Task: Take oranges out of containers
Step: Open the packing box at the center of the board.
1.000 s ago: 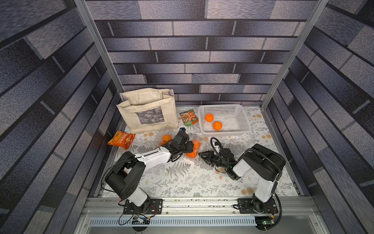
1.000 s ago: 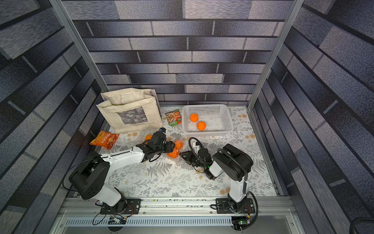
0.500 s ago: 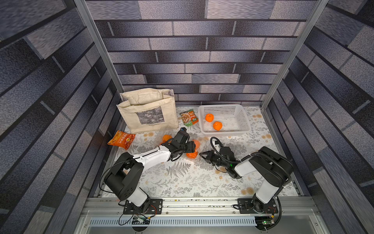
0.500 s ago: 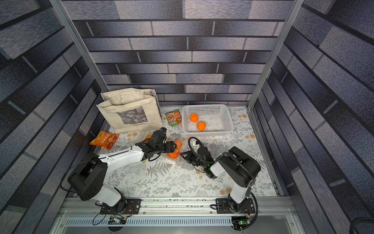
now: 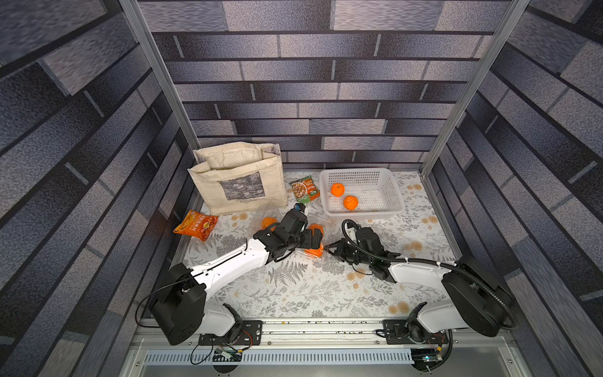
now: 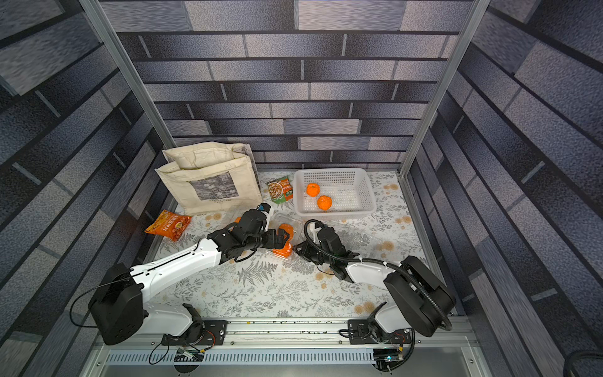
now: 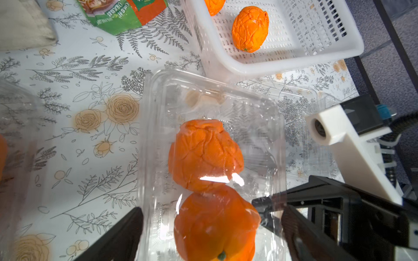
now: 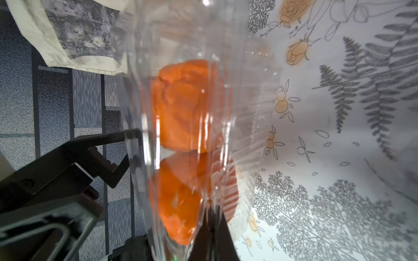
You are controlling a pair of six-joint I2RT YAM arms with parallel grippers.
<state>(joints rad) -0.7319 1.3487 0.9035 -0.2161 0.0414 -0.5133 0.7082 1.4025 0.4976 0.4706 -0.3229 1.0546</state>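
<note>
A clear container [image 7: 210, 95] lies mid-table with two oranges [image 7: 204, 156] [image 7: 217, 226] seen through its plastic. My left gripper [image 7: 210, 237] is open, its jaws spread to either side of that container above the nearer orange; in both top views it [image 5: 315, 238] [image 6: 282, 238] hangs over the box. My right gripper [image 8: 212, 226] is shut on the container's thin rim [image 8: 203, 203], also shown in a top view [image 5: 329, 246]. A second container with an orange [image 5: 269, 222] sits partly hidden behind my left wrist. An empty container [image 5: 391, 240] lies by my right arm.
A white perforated basket [image 5: 391, 209] at the back right holds two oranges [image 5: 337, 189] [image 5: 350, 202]. A beige cloth bag [image 5: 238, 179] stands at the back left. An orange snack packet [image 5: 195, 225] lies at the left edge, a green packet [image 5: 305, 191] beside the basket.
My left gripper's jaws have spread wider around the container. My right gripper has closed on the container's rim, and the right arm's elbow has swung out to the right.
</note>
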